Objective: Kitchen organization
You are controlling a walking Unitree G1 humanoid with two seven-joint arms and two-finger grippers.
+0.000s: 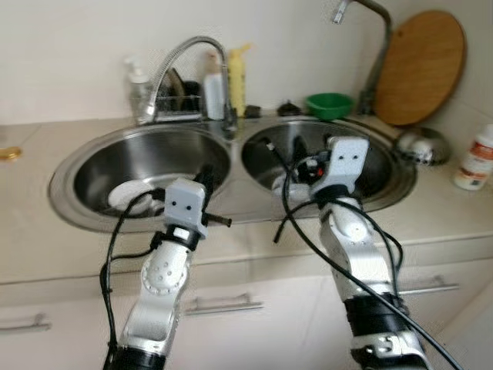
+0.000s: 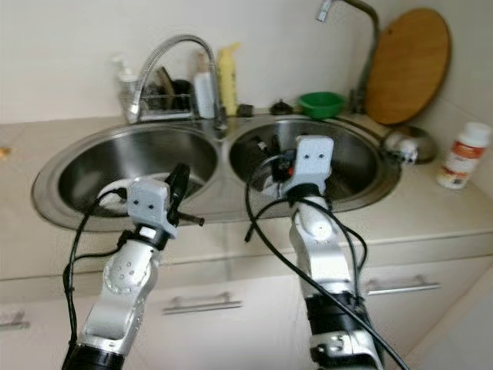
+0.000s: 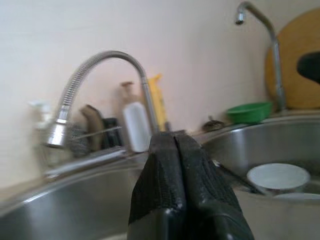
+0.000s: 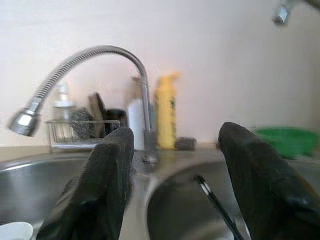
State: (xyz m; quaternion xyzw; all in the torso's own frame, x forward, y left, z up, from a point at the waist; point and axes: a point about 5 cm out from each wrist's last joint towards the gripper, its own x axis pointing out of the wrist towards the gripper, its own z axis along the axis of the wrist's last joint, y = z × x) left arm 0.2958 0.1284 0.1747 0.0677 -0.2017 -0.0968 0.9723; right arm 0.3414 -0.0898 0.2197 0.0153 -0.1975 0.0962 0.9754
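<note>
A steel double sink (image 1: 231,202) is set in the beige counter in front of me. A white dish (image 1: 129,193) lies in its left basin. The right basin holds a white bowl (image 3: 278,176) and a thin black utensil (image 4: 215,202). My left gripper (image 1: 205,179) hovers over the front rim of the left basin; its fingers (image 3: 192,170) are pressed shut with nothing between them. My right gripper (image 4: 175,137) is over the right basin, open and empty, pointing toward the curved faucet (image 1: 185,54).
Behind the sink stand a soap dispenser (image 1: 137,81), a wire rack (image 1: 176,99) with scrubbers, a white bottle (image 1: 213,89) and a yellow bottle (image 1: 237,77). At the right are a green bowl (image 1: 329,104), a second tap (image 1: 373,31), a round wooden board (image 1: 422,65), a metal bowl (image 1: 422,145) and a white-capped bottle (image 1: 474,158).
</note>
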